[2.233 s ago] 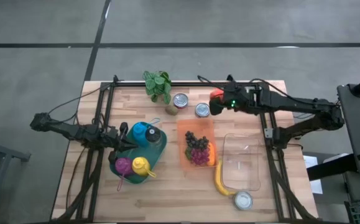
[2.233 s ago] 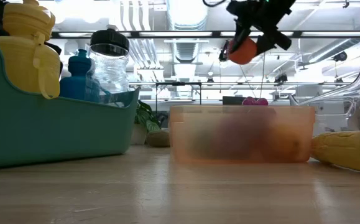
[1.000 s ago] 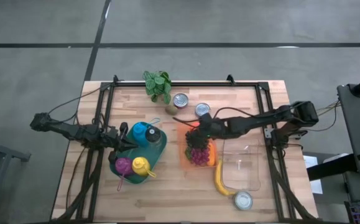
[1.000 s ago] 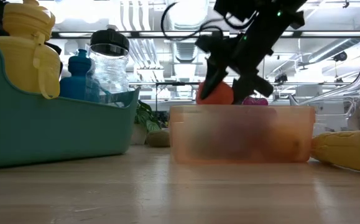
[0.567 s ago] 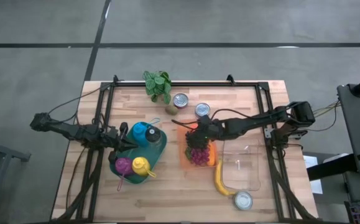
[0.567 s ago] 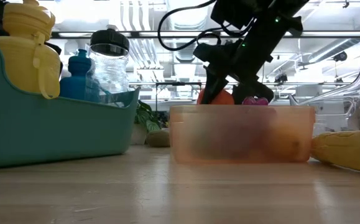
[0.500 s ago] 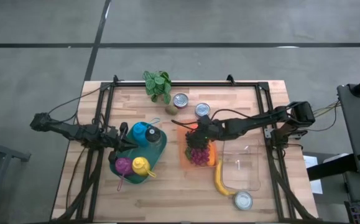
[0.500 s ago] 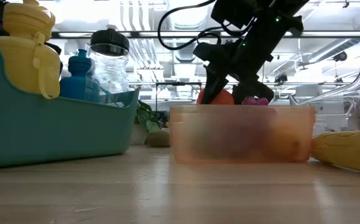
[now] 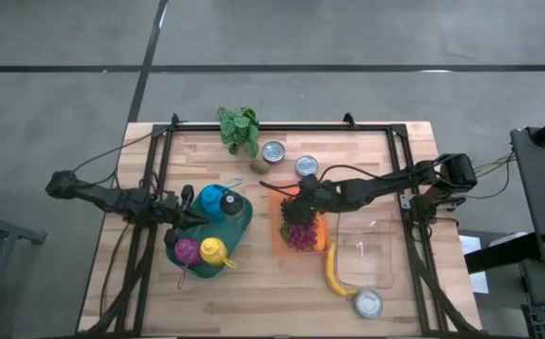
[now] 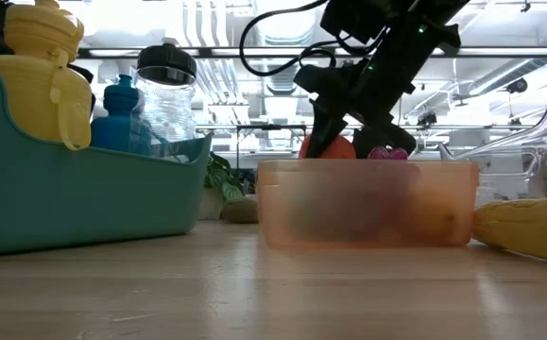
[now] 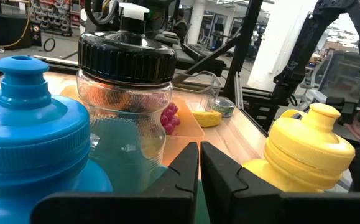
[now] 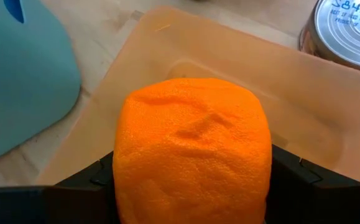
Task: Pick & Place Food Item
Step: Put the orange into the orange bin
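An orange (image 12: pixel 192 149) sits between the fingers of my right gripper (image 9: pixel 296 194), over the far end of the orange container (image 10: pixel 367 203). In the low view the orange (image 10: pixel 330 147) shows just above the container's rim, under the dark gripper (image 10: pixel 349 113). The container (image 9: pixel 274 226) holds purple grapes (image 9: pixel 297 226). My left gripper (image 11: pixel 199 152) is shut on nothing, level at the teal bin (image 9: pixel 244 226) on the table's left. My right gripper pinches the orange between its two fingers, one on each of two opposite sides (image 12: pixel 114 180). The fingers slant down from the table's right side. The orange is low over the container's far end; whether its underside rests on anything, I cannot tell.
The teal bin holds a blue bottle (image 9: pixel 214 198), a black-lidded jar (image 9: pixel 232 204) and a yellow bottle (image 9: pixel 213 250). Two cans (image 9: pixel 273 152) (image 9: pixel 307 167) and a plant (image 9: pixel 238 129) stand at the far edge. A clear container (image 9: pixel 366 245), a banana (image 9: pixel 333 275) and a can lie right.
My right gripper has brought the orange from high near the far right edge leftward to the container, then sunk until the orange's underside dips behind the rim. It has kept still over the last half second.
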Tool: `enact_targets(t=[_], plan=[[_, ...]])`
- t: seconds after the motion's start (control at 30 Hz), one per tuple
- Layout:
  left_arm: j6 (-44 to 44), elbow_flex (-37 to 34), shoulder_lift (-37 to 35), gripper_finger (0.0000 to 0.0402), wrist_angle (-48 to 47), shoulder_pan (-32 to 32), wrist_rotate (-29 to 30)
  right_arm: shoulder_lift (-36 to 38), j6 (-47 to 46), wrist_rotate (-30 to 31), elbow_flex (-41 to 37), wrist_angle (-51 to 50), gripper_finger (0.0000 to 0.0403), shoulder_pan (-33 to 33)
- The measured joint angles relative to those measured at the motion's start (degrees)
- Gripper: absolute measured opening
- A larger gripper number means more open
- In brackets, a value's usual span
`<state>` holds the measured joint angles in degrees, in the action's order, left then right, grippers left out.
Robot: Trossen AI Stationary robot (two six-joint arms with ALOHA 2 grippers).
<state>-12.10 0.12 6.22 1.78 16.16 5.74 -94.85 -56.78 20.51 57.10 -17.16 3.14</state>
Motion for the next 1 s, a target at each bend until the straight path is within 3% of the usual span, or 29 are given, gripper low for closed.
enact_targets(t=[0.2,0.57,1.0], plan=[[0.0,0.0,0.0,0.0022,0.0,0.0,0.0,0.0,1.5,0.0,0.0,0.1,0.0257,0.0],[0.0,0.0,0.0,0.0022,0.0,0.0,0.0,0.0,1.5,0.0,0.0,0.1,0.0346,0.0],[0.0,0.0,0.0,0.0022,0.0,0.0,0.0,1.4,1.7,0.6,-0.1,1.4,0.0351,0.0]])
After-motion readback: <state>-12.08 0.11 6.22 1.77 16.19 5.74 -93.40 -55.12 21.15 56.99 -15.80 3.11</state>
